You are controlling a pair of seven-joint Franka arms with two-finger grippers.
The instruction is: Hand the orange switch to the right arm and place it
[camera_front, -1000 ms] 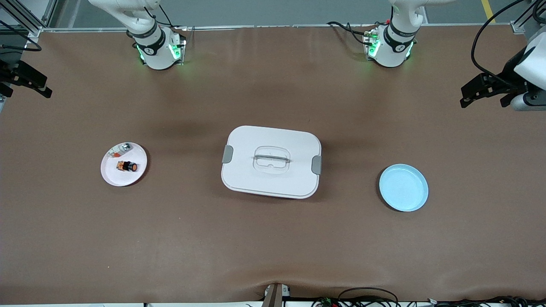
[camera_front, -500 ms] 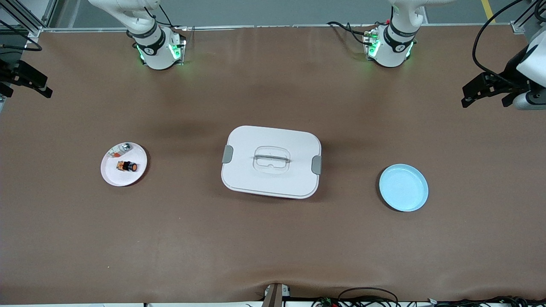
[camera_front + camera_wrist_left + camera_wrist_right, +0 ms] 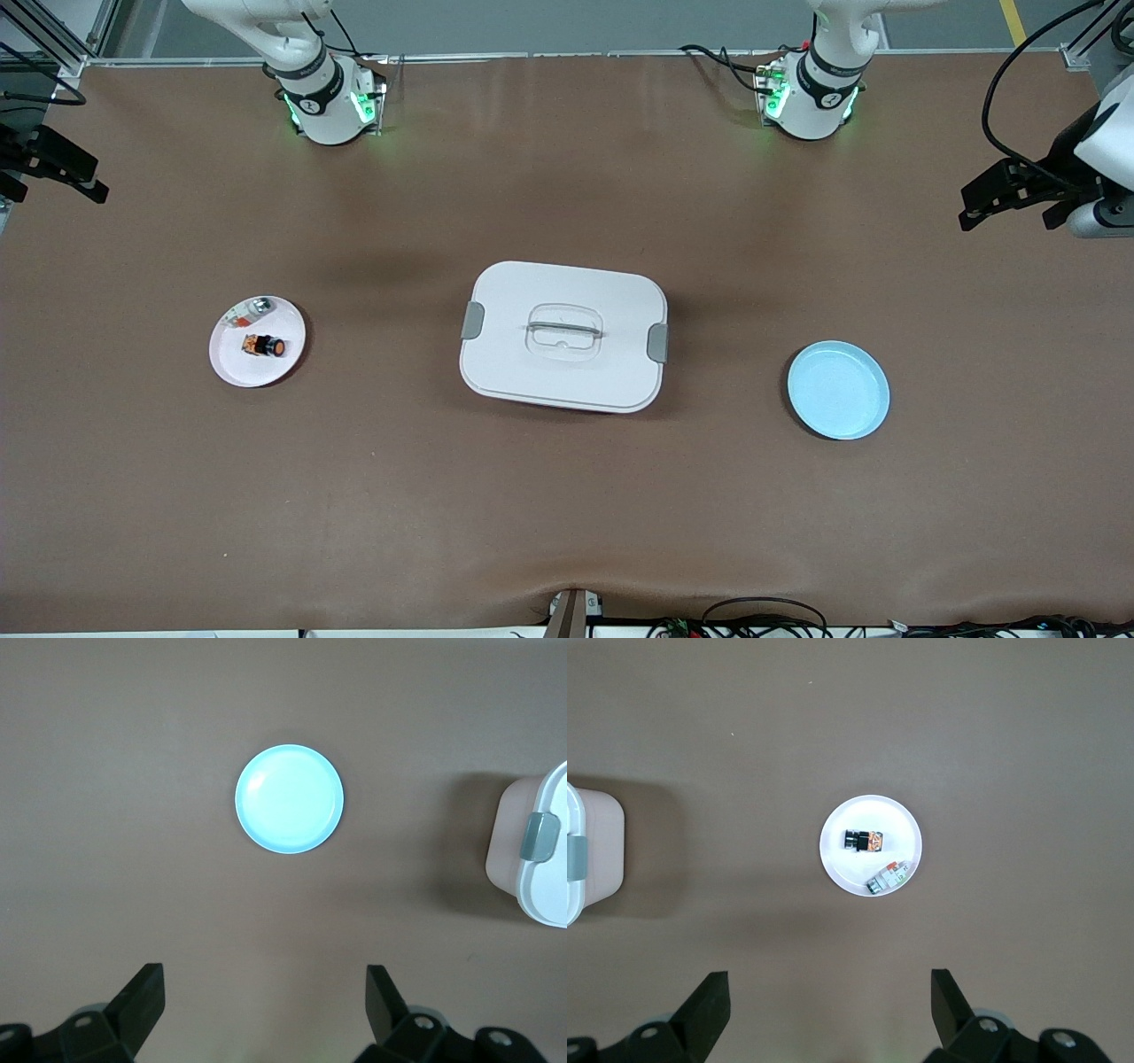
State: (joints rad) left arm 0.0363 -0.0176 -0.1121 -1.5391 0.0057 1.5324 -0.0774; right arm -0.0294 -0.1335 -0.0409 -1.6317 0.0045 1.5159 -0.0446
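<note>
1. You have the orange switch (image 3: 265, 346) lying on its side on the white plate (image 3: 232, 368), a small black block with a round orange cap; in the right wrist view it shows as a dark body (image 3: 864, 841) with orange marks.
2. Beside it on the same round, smooth plate, toward the edge nearer the robots' bases, lies a small silver-and-white part (image 3: 250, 310) with red marks, apart from the switch.
3. That plate sits toward the right arm's end of the bench (image 3: 354, 496), whose surface is a matte brown mat.
4. At the middle of the bench you see a white box (image 3: 563, 335), a rounded rectangle with a grey latch at each short end and a recessed handle in its lid.
5. Toward the left arm's end sits a pale blue plate (image 3: 838, 390), round, glossy, with a low raised rim.
6. Your left gripper (image 3: 1010, 197) hangs over the bench edge at the left arm's end, black fingers spread wide, holding nothing.
7. Your right gripper (image 3: 53, 173) hangs over the bench edge at the right arm's end, fingers likewise wide and empty.
</note>
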